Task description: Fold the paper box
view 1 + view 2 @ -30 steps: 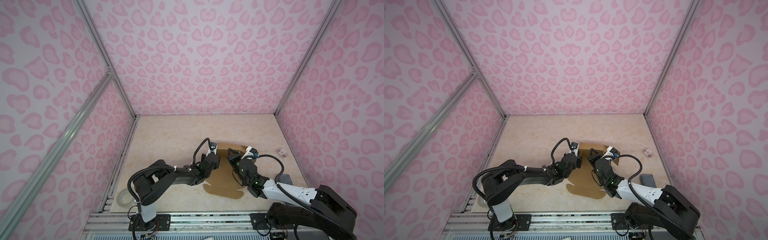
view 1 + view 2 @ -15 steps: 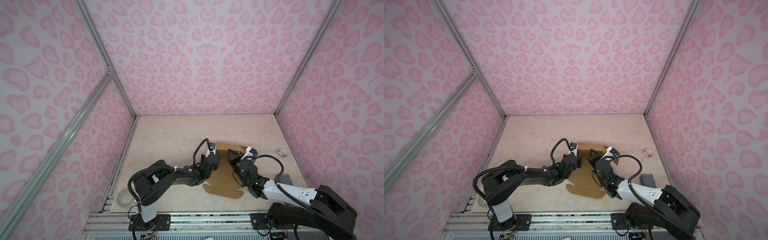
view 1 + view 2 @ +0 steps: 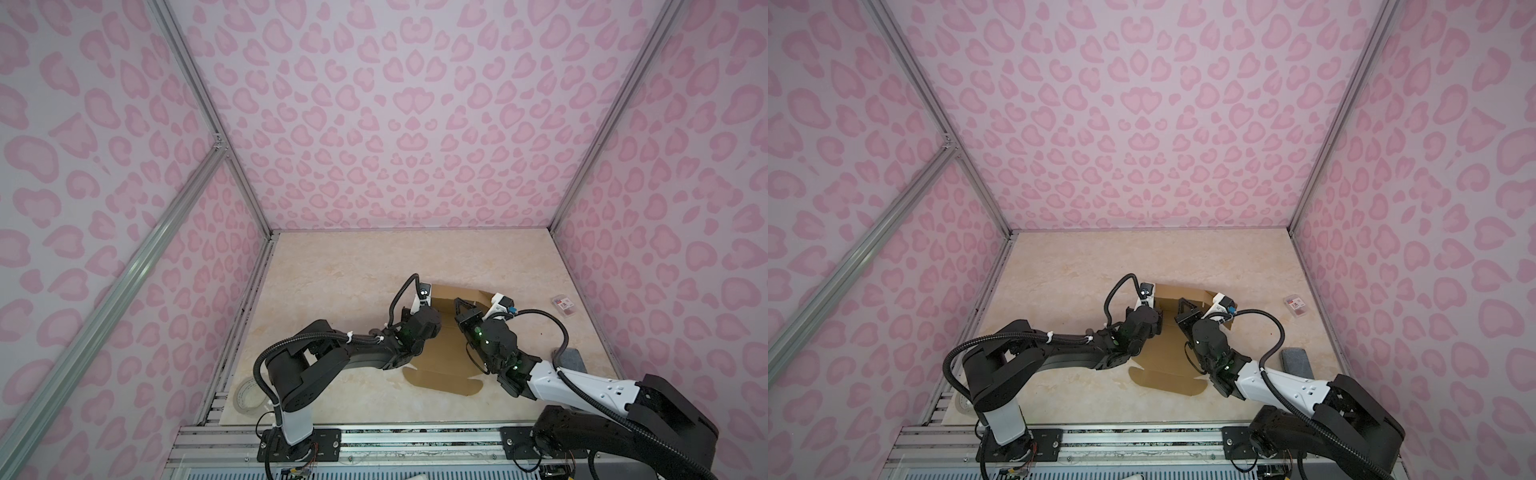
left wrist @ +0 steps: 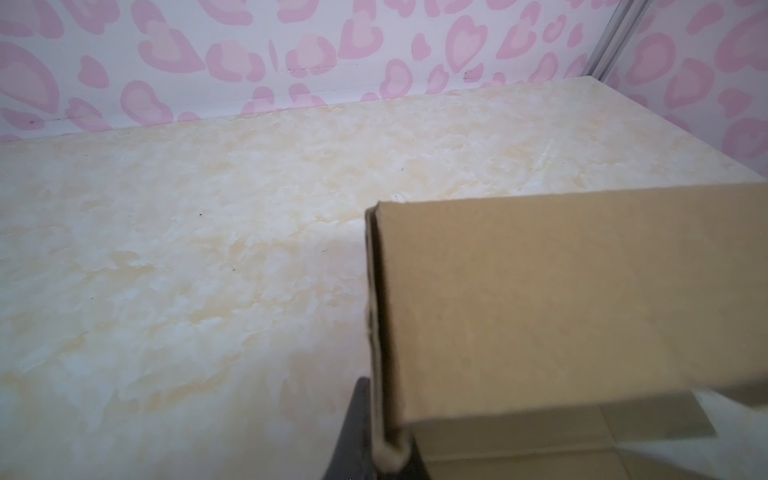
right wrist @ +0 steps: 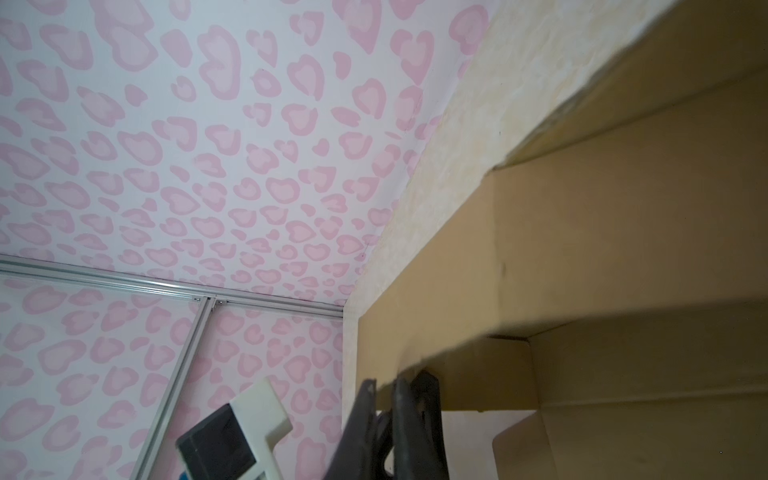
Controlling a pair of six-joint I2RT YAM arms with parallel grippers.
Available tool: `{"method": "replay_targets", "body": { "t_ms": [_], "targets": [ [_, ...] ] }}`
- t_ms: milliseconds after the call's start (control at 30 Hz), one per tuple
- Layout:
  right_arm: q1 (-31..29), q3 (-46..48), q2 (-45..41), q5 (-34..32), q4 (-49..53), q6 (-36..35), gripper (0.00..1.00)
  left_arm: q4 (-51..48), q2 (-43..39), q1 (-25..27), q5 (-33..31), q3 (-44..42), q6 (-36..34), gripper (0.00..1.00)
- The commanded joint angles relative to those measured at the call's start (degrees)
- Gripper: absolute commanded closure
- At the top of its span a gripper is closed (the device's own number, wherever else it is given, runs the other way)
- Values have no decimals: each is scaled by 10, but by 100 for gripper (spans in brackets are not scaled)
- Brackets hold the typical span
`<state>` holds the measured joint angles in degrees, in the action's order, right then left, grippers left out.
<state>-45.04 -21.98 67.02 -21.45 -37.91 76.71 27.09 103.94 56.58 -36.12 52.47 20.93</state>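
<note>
The paper box (image 3: 442, 376), a plain brown cardboard sheet with flaps, lies on the pale marbled bench (image 3: 353, 270), toward the front and between the two arms. Its far part is bent up into walls and its near part lies flat, so I think the folding is only partly done. The left end effector (image 4: 388, 451) has its fingers pressed together on the edge of one raised wall, most likely to hold that wall up. The right end effector (image 5: 390, 397) sits at the edge of another flap. Its fingers look a little apart, and I cannot tell if they grip the flap or not. Both top views show the whole sheet and both arms leaning over it, but not the fingertips. The left wrist view shows the pinch up close, and the right wrist view shows an inside corner of the box. Well off to the right lie a small clear packet (image 3: 564, 306) and a flat grey pad (image 3: 570, 360); no arm touches them.
</note>
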Motion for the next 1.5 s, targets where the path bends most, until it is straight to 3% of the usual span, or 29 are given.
{"method": "replay_targets", "body": {
  "t_ms": [0, 267, 433, 533, 667, 933, 1467],
  "targets": [
    [-1, -1, -5, -3, 2, -9, 77, -35, -9, -2, -33, 10, 1, 100],
    [-1, -4, -48, 13, 46, -25, 61, -46, -22, -13, -41, 10, -21, 99],
    [10, -71, -113, 25, 221, -98, 55, -51, -43, -28, -26, -4, -39, 99],
    [45, -119, -125, 68, 312, -154, 50, -47, -54, -35, -13, -15, -48, 99],
    [116, -140, -123, 164, 348, -193, 49, -43, -62, -35, -1, -25, -57, 100],
    [205, -172, -51, 362, 316, -229, 49, -25, -80, -35, 15, -51, -58, 100],
    [208, -124, 11, 413, 224, -189, 50, -4, -92, -35, 20, -68, -59, 100]
  ]
}}
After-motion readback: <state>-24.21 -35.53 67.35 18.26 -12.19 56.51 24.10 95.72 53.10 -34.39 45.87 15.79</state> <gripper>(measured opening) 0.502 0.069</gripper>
